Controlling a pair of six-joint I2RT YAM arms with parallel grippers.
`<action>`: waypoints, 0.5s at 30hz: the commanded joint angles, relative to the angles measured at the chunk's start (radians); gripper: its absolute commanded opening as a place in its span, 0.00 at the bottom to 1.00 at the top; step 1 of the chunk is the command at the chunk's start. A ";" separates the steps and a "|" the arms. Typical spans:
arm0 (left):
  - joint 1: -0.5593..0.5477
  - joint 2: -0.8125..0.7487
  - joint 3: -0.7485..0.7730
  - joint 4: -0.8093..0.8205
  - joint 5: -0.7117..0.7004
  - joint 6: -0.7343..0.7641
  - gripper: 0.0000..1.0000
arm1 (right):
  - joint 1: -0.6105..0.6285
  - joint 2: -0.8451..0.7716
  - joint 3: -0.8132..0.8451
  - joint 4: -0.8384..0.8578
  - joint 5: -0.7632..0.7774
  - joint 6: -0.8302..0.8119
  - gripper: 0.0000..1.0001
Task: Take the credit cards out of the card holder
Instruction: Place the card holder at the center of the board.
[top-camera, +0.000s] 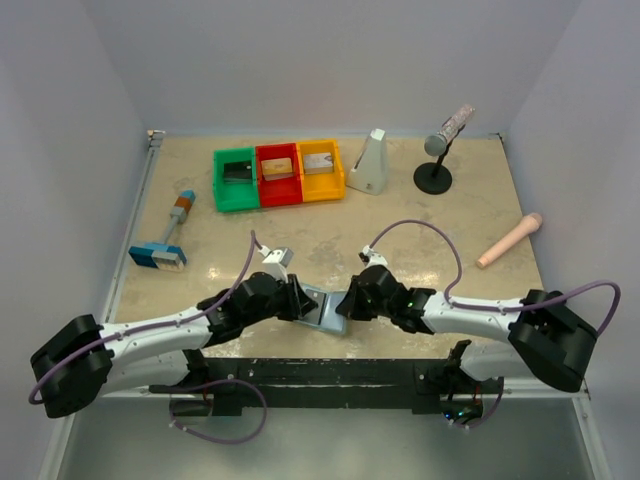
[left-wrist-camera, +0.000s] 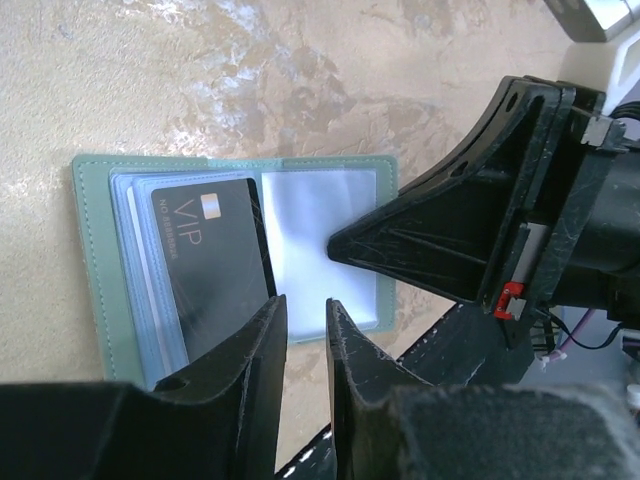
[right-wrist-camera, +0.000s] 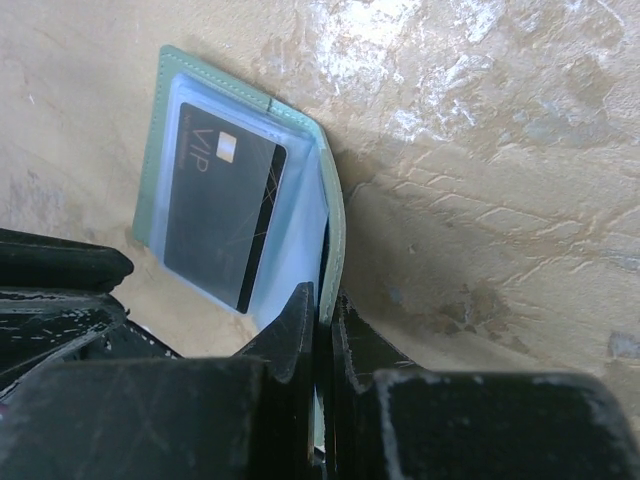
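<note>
At the near table (top-camera: 450, 230) edge the holder (left-wrist-camera: 92, 270) lies open. Right gripper (right-wrist-camera: 322, 300) pinches its right flap; left gripper (left-wrist-camera: 303, 315) stands narrow at the black card (left-wrist-camera: 215, 260), grip unclear. That card sits pocketed; removal remains.

Right gripper (right-wrist-camera: 322, 312) clamped, left (left-wrist-camera: 305, 308) seemingly ajar

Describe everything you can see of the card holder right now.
The card holder lies open on the table by its near edge: teal stitched cover, clear plastic sleeves inside. A black VIP card sits in one sleeve; the facing sleeve looks empty. The right gripper is shut on one flap, holding it raised. The left gripper sits at the sleeves' edge beside the card; grip unclear.
</note>
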 joint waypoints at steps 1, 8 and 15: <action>0.004 0.037 -0.023 0.094 0.009 -0.013 0.26 | -0.007 0.023 0.014 -0.026 0.002 -0.048 0.00; 0.004 0.037 -0.050 0.107 0.003 -0.017 0.26 | -0.009 0.010 0.056 -0.156 0.048 -0.085 0.10; 0.004 0.059 -0.081 0.131 0.004 -0.011 0.25 | -0.009 -0.006 0.090 -0.239 0.075 -0.101 0.45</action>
